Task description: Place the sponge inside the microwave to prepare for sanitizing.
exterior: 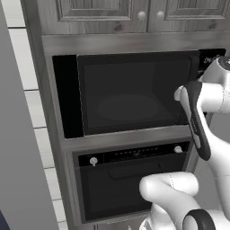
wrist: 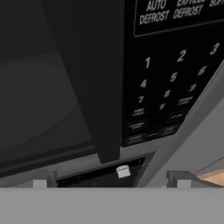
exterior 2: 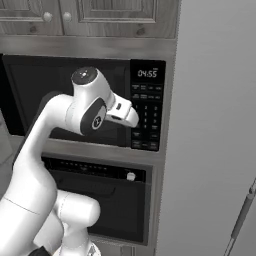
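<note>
Claw [wrist: 111, 181] at the microwave [exterior: 130, 94], fingers spread, nothing held.
We see the door shut, turntable [exterior: 128, 109] bare, no sponge in our views; we judge it best to back off from the keypad [exterior 2: 146, 117] before fetching it.

A home kitchen, built-in black microwave [exterior: 130, 96] with dark glass door and white-digit keypad [exterior 2: 146, 117] set in a grey wood-grain cabinet wall, black oven [exterior: 128, 184] with small round knobs directly below, panelled cupboard doors [exterior: 134, 11] with round pulls above
</note>
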